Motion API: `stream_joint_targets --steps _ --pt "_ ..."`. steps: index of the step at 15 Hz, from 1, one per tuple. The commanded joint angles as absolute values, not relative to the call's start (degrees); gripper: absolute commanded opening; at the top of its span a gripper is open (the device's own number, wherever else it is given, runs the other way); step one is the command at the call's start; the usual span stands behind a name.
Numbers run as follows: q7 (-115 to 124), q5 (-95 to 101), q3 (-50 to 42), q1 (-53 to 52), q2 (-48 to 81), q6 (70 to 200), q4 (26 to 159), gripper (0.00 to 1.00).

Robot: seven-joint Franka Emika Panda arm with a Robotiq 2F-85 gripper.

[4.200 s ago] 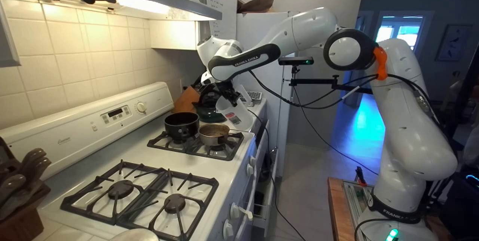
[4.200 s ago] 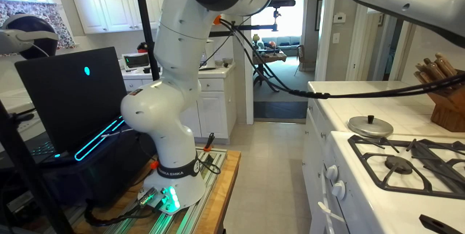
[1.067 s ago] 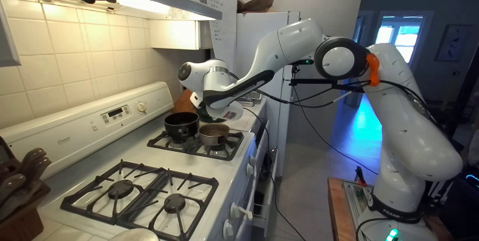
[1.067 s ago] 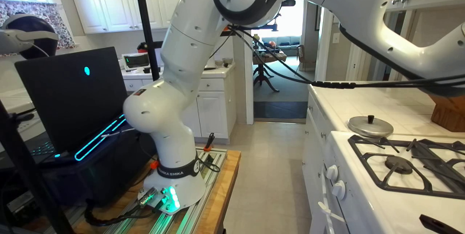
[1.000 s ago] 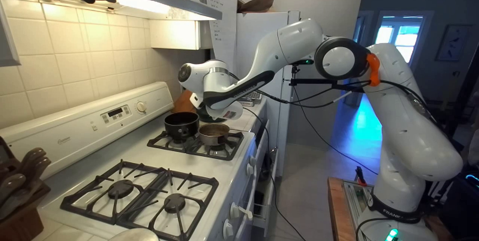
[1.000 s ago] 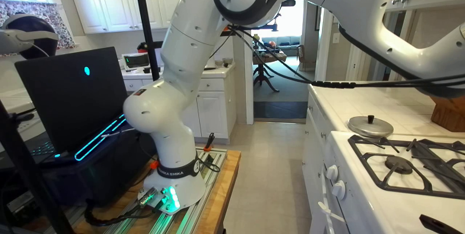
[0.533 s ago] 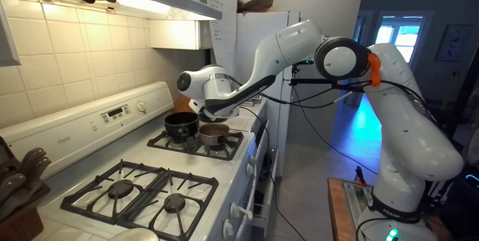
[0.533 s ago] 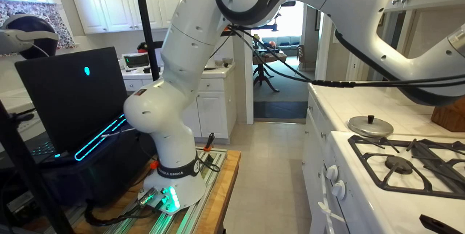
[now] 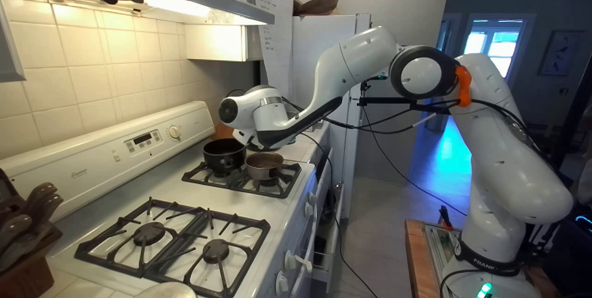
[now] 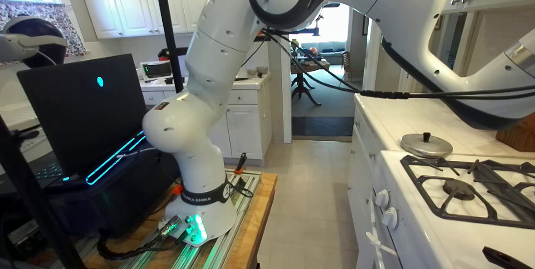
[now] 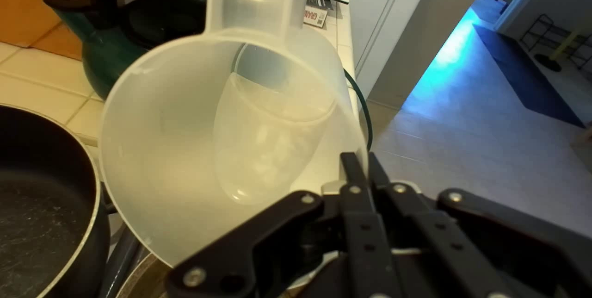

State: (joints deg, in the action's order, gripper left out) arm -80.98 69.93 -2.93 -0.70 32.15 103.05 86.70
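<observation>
Our gripper point(image 11: 364, 161) clamped the translucent jug point(image 11: 175, 159) at its rim. In the wrist view, we saw the jug between gripper and black saucepan point(image 11: 60, 168)

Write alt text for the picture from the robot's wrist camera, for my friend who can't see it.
A black gripper pinches the rim of a translucent plastic jug, whose open mouth faces the viewer. A dark green kettle stands beyond it at upper left; part of a black cooking pot shows at lower left.
</observation>
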Motion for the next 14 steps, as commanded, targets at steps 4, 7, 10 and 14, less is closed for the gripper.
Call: stream_joint_targets --steps 4,7,10,14 --pt "-79.4 77.1 -3.0 -1.3 29.4 103.0 91.3 0.01" --pt "-79.0 77.7 -2.9 -1.4 28.8 102.4 92.5 0.01" --pt "-77.5 79.1 -2.9 -1.8 27.8 101.8 94.1 0.01" --pt "-75.0 82.3 -2.9 -2.3 26.4 101.0 96.4 0.01"
